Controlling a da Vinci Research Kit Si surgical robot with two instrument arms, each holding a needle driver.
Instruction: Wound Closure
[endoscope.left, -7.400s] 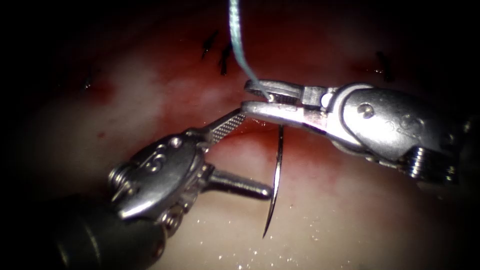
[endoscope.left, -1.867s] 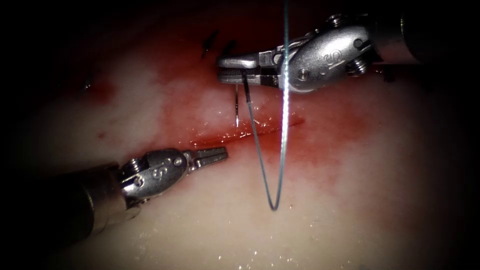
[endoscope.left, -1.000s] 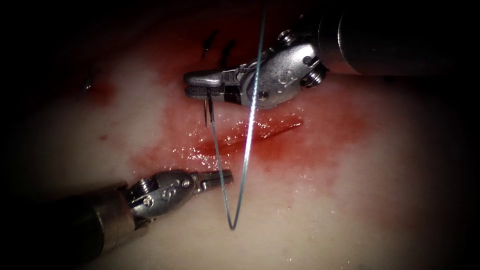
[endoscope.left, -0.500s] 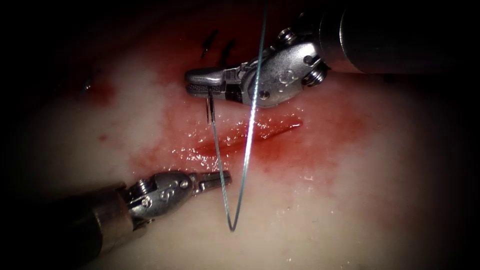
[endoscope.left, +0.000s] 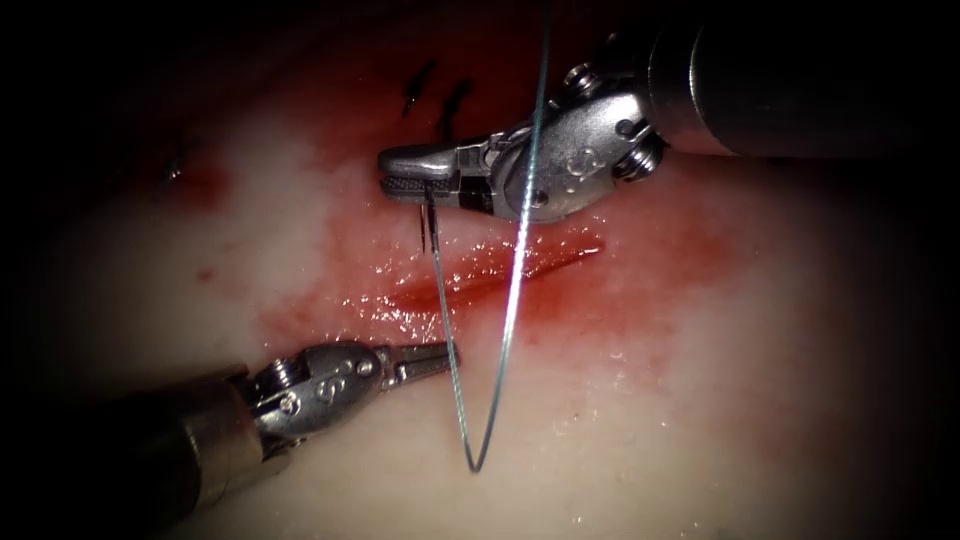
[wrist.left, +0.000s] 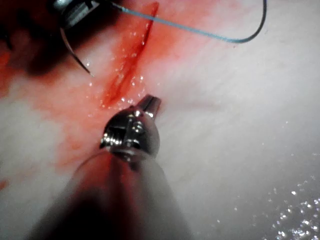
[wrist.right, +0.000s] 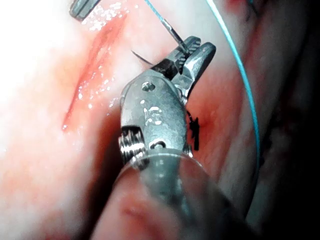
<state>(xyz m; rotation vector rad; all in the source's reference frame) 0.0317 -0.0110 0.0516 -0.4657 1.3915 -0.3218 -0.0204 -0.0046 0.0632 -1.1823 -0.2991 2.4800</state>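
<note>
My right tool (endoscope.left: 402, 176) reaches in from the upper right, jaws shut on the curved needle (endoscope.left: 427, 226) near its thread end. The needle hangs below the jaws, tip pointing down at the tissue (endoscope.left: 700, 400) just beyond the left half of the cut (endoscope.left: 500, 272); it is not buried. Blue thread (endoscope.left: 476, 462) drops from the needle in a long loop and climbs out of the frame. My left tool (endoscope.left: 432, 358) lies low on the near side, jaws shut on nothing. The left wrist view has the needle (wrist.left: 75, 55) and cut (wrist.left: 127, 65); the right wrist view has the grip (wrist.right: 192, 52).
Red fluid (endoscope.left: 640, 250) stains the tissue around the cut. Dark stitches (endoscope.left: 450, 100) sit on the tissue beyond the right tool. The thread loop hangs between the two tools, close to the left tool's tip.
The right tool has shifted slightly right with the needle, and the thread loop has swung right and a little lower. The left tool has barely moved.
</note>
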